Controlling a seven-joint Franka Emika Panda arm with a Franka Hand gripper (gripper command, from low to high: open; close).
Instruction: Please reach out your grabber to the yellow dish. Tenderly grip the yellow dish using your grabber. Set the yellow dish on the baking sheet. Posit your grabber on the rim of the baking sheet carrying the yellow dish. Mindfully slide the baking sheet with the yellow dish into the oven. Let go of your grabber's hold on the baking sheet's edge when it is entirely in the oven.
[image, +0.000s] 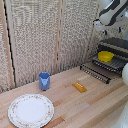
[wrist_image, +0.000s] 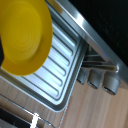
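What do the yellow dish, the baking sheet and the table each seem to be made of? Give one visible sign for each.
Yellow dish: probably plastic; uniform bright colour, soft sheen, faint concentric rings.
Baking sheet: metal; grey, ribbed, glinting highlights.
Table: wood or wood laminate; pale planks with visible grain.

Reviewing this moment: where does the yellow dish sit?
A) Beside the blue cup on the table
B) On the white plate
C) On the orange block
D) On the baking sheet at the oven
D: the yellow dish rests on the ribbed baking sheet in front of the oven, far from cup and plate.
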